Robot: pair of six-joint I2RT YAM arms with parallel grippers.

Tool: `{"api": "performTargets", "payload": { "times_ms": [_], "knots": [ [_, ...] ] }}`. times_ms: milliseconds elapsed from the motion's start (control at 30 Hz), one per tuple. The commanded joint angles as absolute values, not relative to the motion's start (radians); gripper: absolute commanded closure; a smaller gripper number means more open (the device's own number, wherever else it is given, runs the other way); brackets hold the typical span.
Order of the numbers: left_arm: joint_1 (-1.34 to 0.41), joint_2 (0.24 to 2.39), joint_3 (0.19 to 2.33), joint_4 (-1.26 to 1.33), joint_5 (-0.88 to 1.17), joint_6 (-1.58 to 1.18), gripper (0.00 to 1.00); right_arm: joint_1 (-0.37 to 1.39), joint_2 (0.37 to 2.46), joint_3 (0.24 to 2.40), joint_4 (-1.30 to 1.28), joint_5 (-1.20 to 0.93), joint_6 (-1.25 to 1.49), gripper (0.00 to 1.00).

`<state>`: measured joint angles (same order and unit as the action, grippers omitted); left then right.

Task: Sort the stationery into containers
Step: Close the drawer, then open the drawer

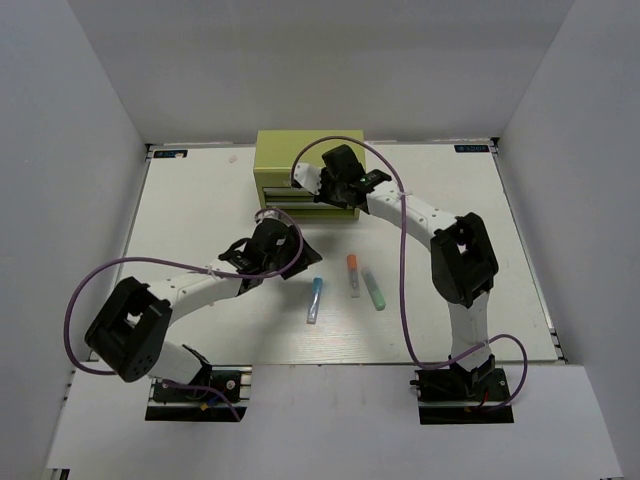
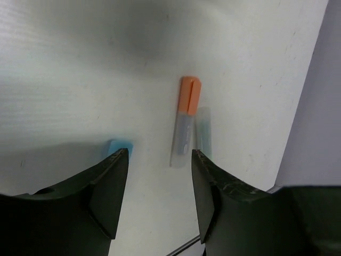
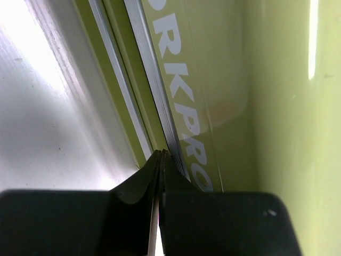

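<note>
A: What kind of place is this?
B: A robotics lab test cell. A white bench (image 1: 200,200) is boxed in by plain white panels (image 1: 70,120).
A: What else says lab?
B: A left arm (image 1: 190,288) and a right arm (image 1: 455,255) are bolted at its near edge, with purple cables (image 1: 403,290) looping off them.

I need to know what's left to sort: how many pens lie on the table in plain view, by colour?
Light blue pen: 1
Orange-capped pen: 1
Mint green pen: 1
Total: 3
</note>
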<state>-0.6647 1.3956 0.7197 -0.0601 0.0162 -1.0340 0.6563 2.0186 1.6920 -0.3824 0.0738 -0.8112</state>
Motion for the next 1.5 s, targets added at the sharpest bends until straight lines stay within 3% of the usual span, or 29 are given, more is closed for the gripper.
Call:
{"api": "performTargets", "payload": {
  "times_ms": [0, 167, 300, 400, 433, 700, 800, 1167, 1467],
  "knots": [
    [-0.638, 1.431, 0.764, 0.038, 0.047, -1.075, 0.39, 0.634, 1.997, 1.726, -0.277, 0.138, -0.808, 1.0],
    [-0.562, 1.476, 0.704, 0.257, 0.058, -1.207, 0.41, 0.624, 1.87, 1.731, -0.547, -0.324, -0.882, 0.98],
    [-0.529, 1.551, 0.68, 0.429, 0.067, -1.317, 0.44, 0.627, 1.653, 1.544, -0.401, -0.428, -0.873, 0.87],
    [-0.509, 1.616, 0.669, 0.567, 0.034, -1.397, 0.45, 0.624, 1.618, 1.511, -0.322, -0.371, -0.862, 0.43],
    [-0.509, 1.63, 0.669, 0.599, 0.02, -1.416, 0.45, 0.624, 1.618, 1.503, -0.296, -0.301, -0.865, 0.1],
    [-0.509, 1.744, 0.719, 0.705, -0.158, -1.546, 0.4, 0.609, 1.713, 1.557, -0.196, -0.141, -0.848, 0.1],
    [-0.509, 1.772, 0.73, 0.756, -0.213, -1.572, 0.38, 0.604, 1.787, 1.642, -0.248, -0.118, -0.835, 0.18],
    [-0.509, 1.877, 0.788, 0.764, -0.273, -1.661, 0.38, 0.598, 1.934, 1.756, -0.268, -0.058, -0.827, 0.16],
    [-0.509, 1.959, 0.808, 0.816, -0.322, -1.701, 0.44, 0.589, 1.947, 1.761, -0.36, -0.084, -0.825, 0.25]
  ]
}}
